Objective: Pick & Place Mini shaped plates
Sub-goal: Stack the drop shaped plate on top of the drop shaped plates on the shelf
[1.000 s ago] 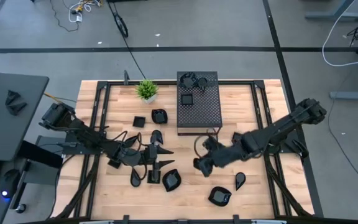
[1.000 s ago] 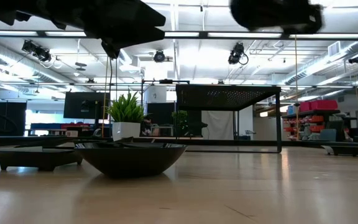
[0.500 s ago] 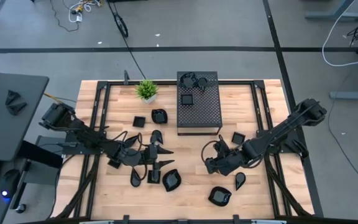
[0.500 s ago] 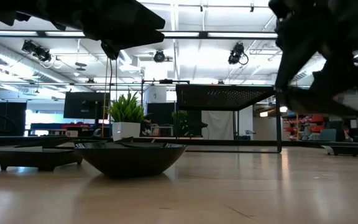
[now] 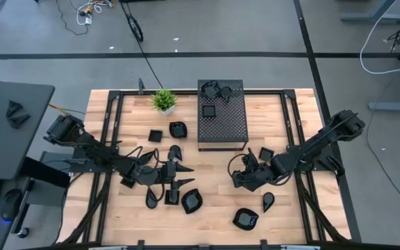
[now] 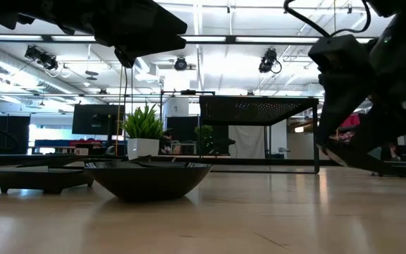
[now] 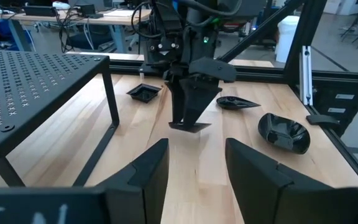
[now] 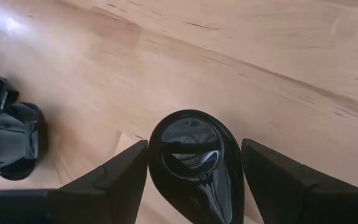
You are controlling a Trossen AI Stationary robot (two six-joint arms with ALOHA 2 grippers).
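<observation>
Glossy black mini plates lie scattered on the wooden table: a square one (image 5: 156, 135), a rounded one (image 5: 178, 129), a leaf-shaped one (image 5: 192, 201), a teardrop (image 5: 268, 202) and others, and more sit on top of the perforated box (image 5: 221, 118). My right gripper (image 5: 237, 178) hangs right of the table's middle, shut on a teardrop plate (image 8: 194, 158). My left gripper (image 5: 186, 175) is open and level left of middle, fingers pointing toward the right arm and touching nothing; it (image 7: 197, 146) also shows in the left wrist view. My right gripper pinches the teardrop plate across its width, one finger (image 8: 126, 174) on each long rim (image 8: 157, 134). The fingers come steeply from above. The plate (image 7: 190, 127) hangs tilted at the fingertips, just over the tabletop; whether its low edge (image 6: 361, 161) touches the wood I cannot tell.
The black perforated box stands on legs at the table's far middle, with a small green potted plant (image 5: 164, 101) to its left. A square plate (image 5: 266, 153) lies beside the right arm. A dark frame runs round the table. Bare wood shows between the two grippers.
My right gripper has moved toward the table's right and slightly toward the far edge, and has come down close to the tabletop, carrying the teardrop plate with it.
</observation>
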